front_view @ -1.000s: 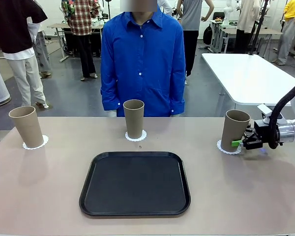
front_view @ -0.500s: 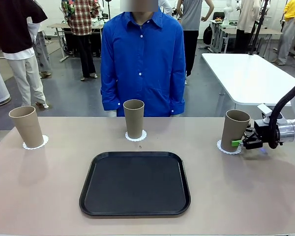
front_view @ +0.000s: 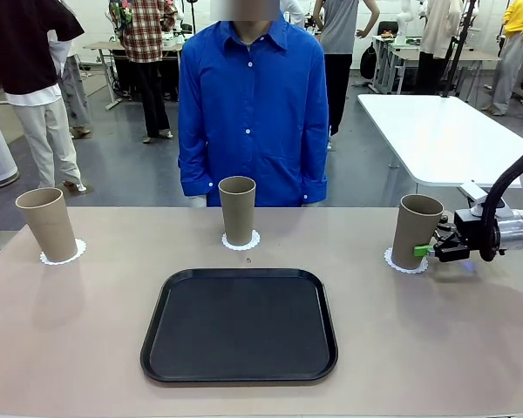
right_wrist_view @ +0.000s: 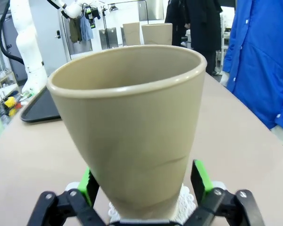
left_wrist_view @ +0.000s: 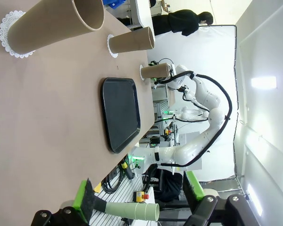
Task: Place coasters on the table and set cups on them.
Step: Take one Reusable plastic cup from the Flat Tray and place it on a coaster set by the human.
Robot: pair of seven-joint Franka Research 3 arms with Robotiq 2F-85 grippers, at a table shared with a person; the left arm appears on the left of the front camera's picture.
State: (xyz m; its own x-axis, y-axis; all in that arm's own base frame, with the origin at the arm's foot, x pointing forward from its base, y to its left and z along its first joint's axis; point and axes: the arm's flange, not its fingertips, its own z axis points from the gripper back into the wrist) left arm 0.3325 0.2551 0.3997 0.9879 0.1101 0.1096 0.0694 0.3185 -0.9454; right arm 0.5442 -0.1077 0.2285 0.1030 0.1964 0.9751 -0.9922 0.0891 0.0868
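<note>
Flanking right cup (right_wrist_view: 132,127) on its coaster (front_view: 404,262), right jaws open | left jaws open over table (left_wrist_view: 47,117)

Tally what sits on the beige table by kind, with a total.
Cups: 3, left, middle, right.
Coasters: 3, one under each cup, left, middle, right.
Black tray: 1.
Total: 7.
</note>
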